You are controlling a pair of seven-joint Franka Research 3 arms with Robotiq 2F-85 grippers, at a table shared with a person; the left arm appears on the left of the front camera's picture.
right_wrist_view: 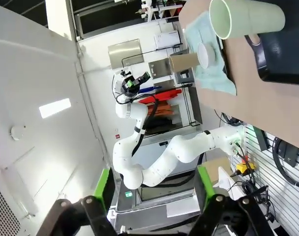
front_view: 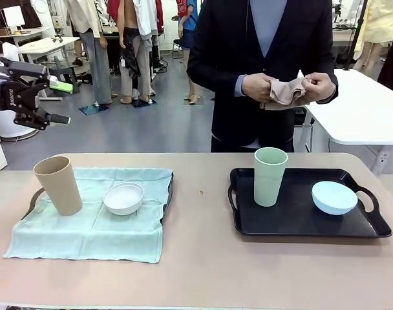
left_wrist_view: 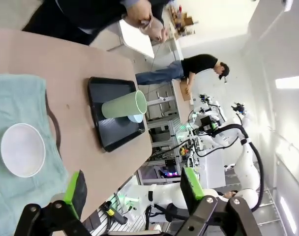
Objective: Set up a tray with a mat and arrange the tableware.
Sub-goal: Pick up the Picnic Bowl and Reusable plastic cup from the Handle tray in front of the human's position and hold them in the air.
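Half looks done: at lower left, tan cup (front_view: 59, 185) and white bowl (front_view: 123, 198) stand on the mat (front_view: 86, 236). At right, green cup (front_view: 269, 176) and blue bowl (front_view: 334, 197) sit in a bare tray (front_view: 293, 223). The person holds a cloth (front_view: 287, 92), perhaps its mat. Left gripper (front_view: 57, 99) and right gripper (right_wrist_view: 153, 189) are released and empty.
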